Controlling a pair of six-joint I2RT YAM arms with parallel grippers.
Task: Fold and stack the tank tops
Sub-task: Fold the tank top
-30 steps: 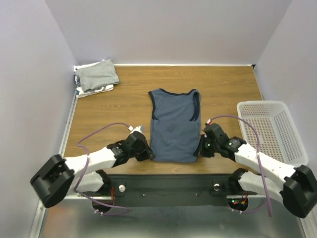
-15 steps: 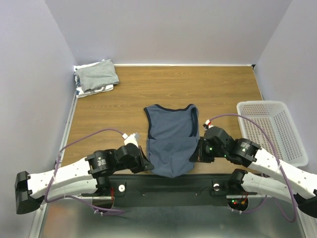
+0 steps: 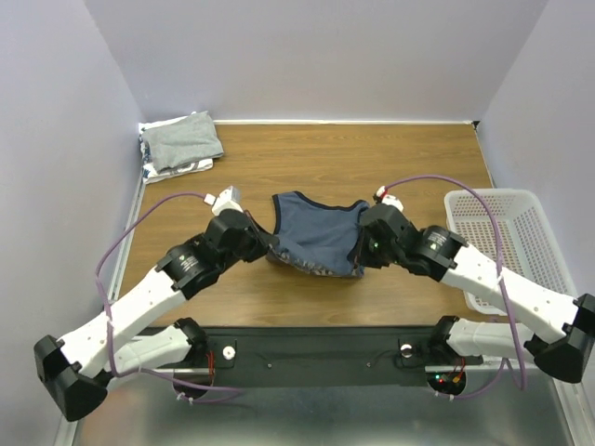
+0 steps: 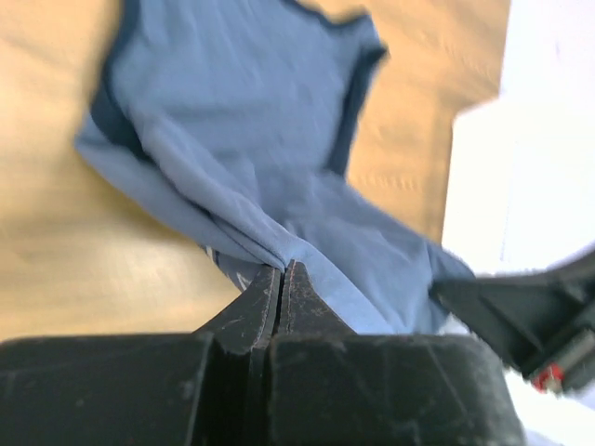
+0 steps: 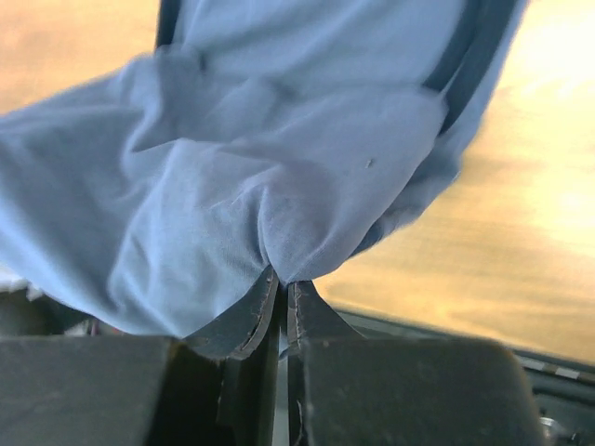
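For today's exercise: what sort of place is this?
Likely a robot lab cell: plain walls box in a wooden table, two arms bolted at its edge, holding a blue tank top.

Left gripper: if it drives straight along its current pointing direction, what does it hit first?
The slate-blue tank top it is shut on: the left gripper points into the cloth's bunched body, with the table beyond. The right gripper sits off to the side, likely clear, though depth is uncertain.
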